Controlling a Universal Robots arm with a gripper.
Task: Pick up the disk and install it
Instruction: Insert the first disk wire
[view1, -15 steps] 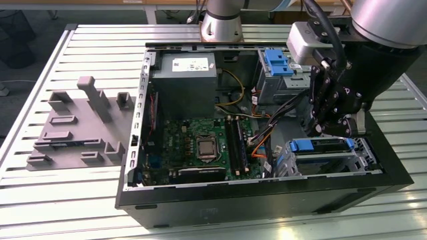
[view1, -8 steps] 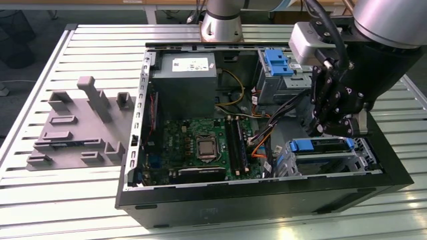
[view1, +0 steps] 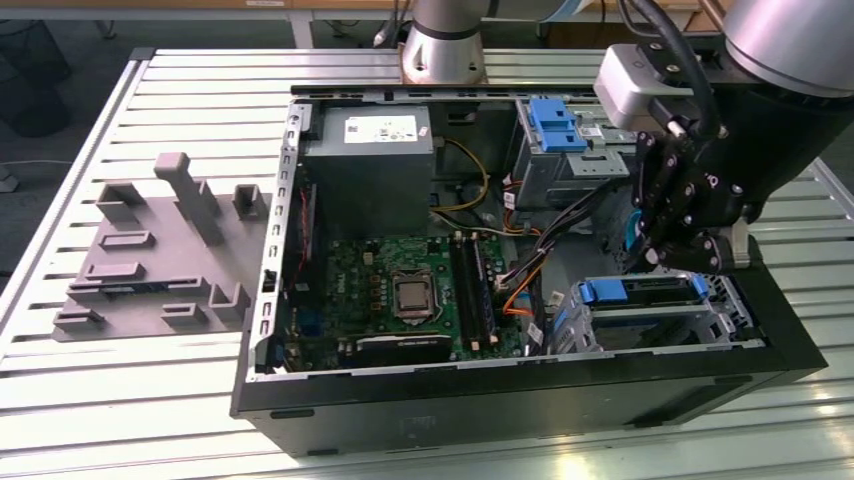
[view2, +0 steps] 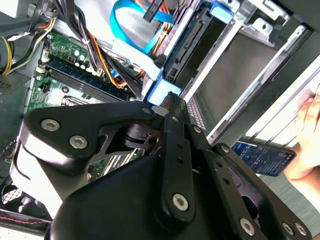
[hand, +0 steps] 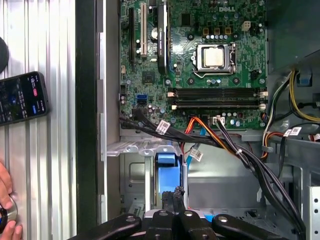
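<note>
The disk (view1: 642, 292) lies in the drive cage (view1: 727, 300) at the front corner of the open computer case, on the exterior view's right, its blue rail facing up. My gripper (view1: 683, 262) hangs right over it, fingers shut together, the tips at the blue rail. The second wrist view has the closed tips (view2: 172, 100) meeting the blue end of the disk (view2: 162, 92), whose dark side runs into the cage. In the first wrist view the gripper (hand: 173, 192) is at the edge of the blue rail (hand: 166, 172). Nothing is held between the fingers.
A bare blue bracket (view1: 554, 125) sits on the rear cage. Cable bundles (hand: 225, 142) run beside the motherboard (view1: 400, 290). A grey fixture (view1: 147, 250) stands on the slatted table at the exterior view's left. A person's hand (view2: 307, 135) and a phone (hand: 22, 97) lie beside the case.
</note>
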